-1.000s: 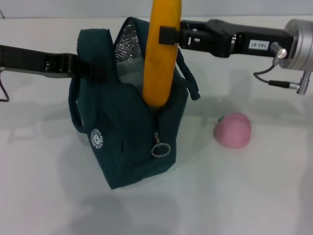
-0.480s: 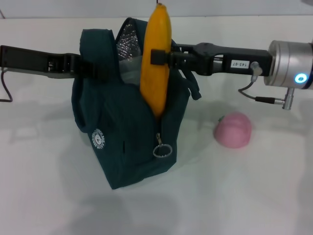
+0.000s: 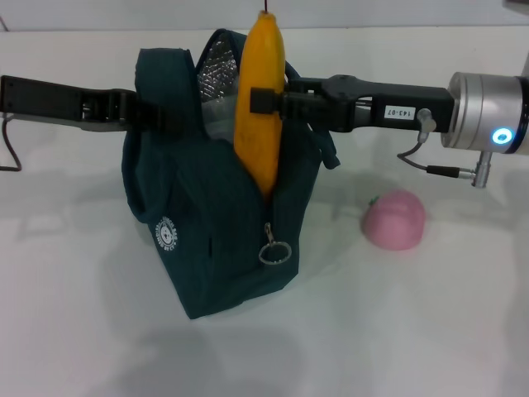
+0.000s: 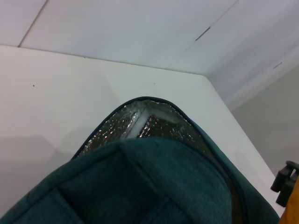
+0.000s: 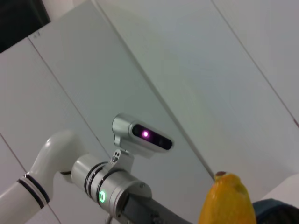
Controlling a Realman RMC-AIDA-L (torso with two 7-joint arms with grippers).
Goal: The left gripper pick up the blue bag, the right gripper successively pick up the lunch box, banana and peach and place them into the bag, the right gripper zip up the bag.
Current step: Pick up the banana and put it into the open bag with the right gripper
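The right gripper point(image 3: 266, 101) is clamped on the banana point(image 3: 259, 116), held upright with its lower end inside the mouth of the blue bag point(image 3: 216, 240) at mid-table. The left gripper point(image 3: 153, 116) is closed on the bag's handle, holding the mouth open. The peach point(image 3: 393, 219) lies on the table toward its right edge. Banana insertion appears to be in hand; the next move calls for lowering and release, then the peach.

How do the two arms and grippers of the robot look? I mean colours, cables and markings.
The left gripper and its arm are all black. The right gripper is black with a small white label, on a silver cylindrical arm with a blue glowing ring and a thin grey cable.
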